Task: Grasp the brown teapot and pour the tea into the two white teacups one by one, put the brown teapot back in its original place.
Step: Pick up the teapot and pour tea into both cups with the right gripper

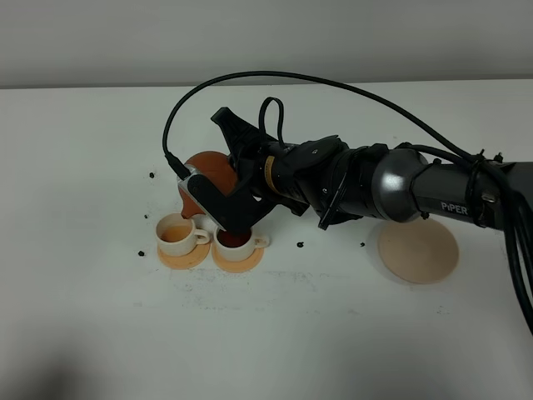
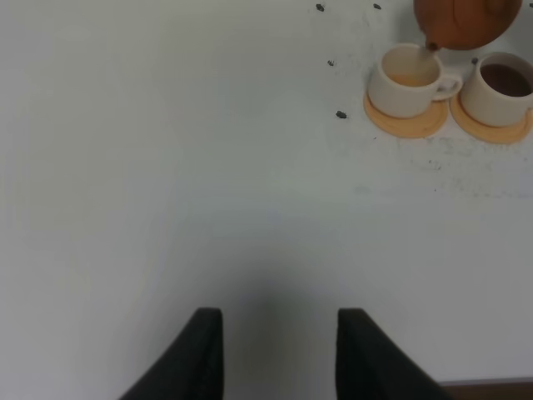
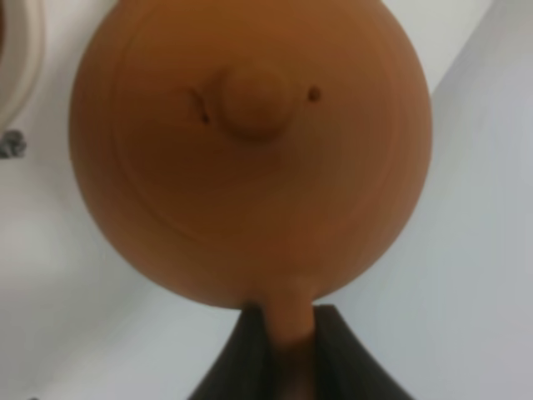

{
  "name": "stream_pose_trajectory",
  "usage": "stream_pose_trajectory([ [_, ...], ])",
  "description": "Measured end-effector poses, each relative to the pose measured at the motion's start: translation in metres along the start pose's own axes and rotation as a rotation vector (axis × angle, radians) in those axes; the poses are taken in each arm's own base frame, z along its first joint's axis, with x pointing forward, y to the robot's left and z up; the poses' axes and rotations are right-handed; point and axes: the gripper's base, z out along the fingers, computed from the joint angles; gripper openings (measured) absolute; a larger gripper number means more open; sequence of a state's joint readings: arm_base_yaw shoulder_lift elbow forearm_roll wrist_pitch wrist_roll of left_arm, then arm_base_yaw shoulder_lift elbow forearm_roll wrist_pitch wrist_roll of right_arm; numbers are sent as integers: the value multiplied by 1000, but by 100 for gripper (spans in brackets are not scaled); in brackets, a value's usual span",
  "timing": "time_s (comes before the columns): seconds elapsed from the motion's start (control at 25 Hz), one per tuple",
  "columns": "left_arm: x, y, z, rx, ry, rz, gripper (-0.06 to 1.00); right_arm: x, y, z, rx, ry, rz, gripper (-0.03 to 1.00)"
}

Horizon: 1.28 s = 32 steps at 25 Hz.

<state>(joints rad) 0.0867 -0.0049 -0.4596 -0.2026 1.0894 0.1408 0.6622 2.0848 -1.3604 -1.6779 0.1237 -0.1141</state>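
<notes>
My right gripper [image 1: 220, 195] reaches across from the right, shut on the straight handle of the brown teapot [image 1: 206, 172]. The pot is tipped, its spout over the left white teacup [image 1: 176, 233]. In the left wrist view a thin stream runs from the teapot [image 2: 466, 21] into that cup [image 2: 406, 77]. The right teacup [image 1: 236, 242] holds dark tea [image 2: 504, 81]. Each cup stands on an orange coaster [image 1: 181, 257]. The right wrist view shows the teapot's lid side [image 3: 250, 158], its handle between my right gripper's [image 3: 287, 354] fingers. My left gripper [image 2: 279, 354] hovers open over bare table.
The pale beige disc [image 1: 418, 250] lies bare on the white table at the right, under the right arm's forearm [image 1: 391, 183]. Small dark specks [image 1: 300, 245] dot the table around the cups. The table's near edge [image 2: 491, 387] shows beside the left gripper.
</notes>
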Motion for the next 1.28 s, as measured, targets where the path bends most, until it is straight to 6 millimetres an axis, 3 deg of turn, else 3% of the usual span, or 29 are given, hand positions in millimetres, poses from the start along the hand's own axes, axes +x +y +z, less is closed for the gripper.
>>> stream_pose_trajectory([
  [1.28, 0, 0, 0, 0, 0, 0, 31, -3, -4, 0, 15, -37, -24, 9],
])
